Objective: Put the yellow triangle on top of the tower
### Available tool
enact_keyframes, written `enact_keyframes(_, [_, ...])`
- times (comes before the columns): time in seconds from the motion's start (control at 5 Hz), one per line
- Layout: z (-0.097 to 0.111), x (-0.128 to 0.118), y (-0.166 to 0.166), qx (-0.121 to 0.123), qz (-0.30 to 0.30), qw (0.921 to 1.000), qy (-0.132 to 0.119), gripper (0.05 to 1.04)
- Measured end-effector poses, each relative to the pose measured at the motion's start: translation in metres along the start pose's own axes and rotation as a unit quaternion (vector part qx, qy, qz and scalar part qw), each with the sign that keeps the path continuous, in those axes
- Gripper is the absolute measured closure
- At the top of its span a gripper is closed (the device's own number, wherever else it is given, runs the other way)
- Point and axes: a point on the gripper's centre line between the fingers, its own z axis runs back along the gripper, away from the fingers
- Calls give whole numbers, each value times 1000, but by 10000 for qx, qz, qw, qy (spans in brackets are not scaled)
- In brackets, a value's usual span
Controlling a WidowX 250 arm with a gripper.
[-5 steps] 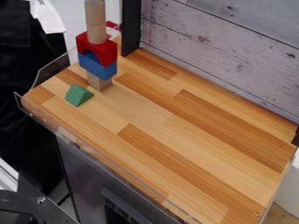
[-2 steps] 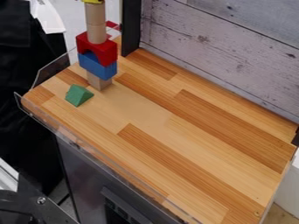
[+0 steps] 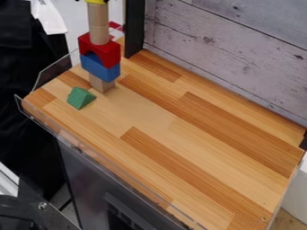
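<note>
At the top edge, only the yellow triangle (image 3: 96, 1) shows; the gripper's fingers are out of view. The yellow piece's lower part rests on the tower's upper wooden cylinder (image 3: 98, 14), and its top is cut off by the view's edge. Below come another wooden cylinder (image 3: 99, 34), a red arch block (image 3: 108, 53), a blue block (image 3: 108, 72) and a plain wooden block (image 3: 102, 84) on the table.
A green triangular block (image 3: 81, 98) lies on the wooden table (image 3: 180, 148), front left of the tower. Low clear guards (image 3: 53, 73) edge the table's left side and front. A dark post (image 3: 135, 27) and a plank wall (image 3: 234, 49) stand behind.
The yellow triangle has come down into view onto the tower top and shifted slightly right since the last frame. The other blocks have kept their places.
</note>
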Motion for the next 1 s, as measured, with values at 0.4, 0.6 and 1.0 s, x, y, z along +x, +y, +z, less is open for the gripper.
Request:
enact_keyframes(0.4, [0,-2,0,9,23,10000,78,83])
enact_keyframes(0.6, [17,-9,0,105,23,9999,-135,83])
enact_keyframes(1.0, [42,-41,-13,209,-245,9988,-359,83])
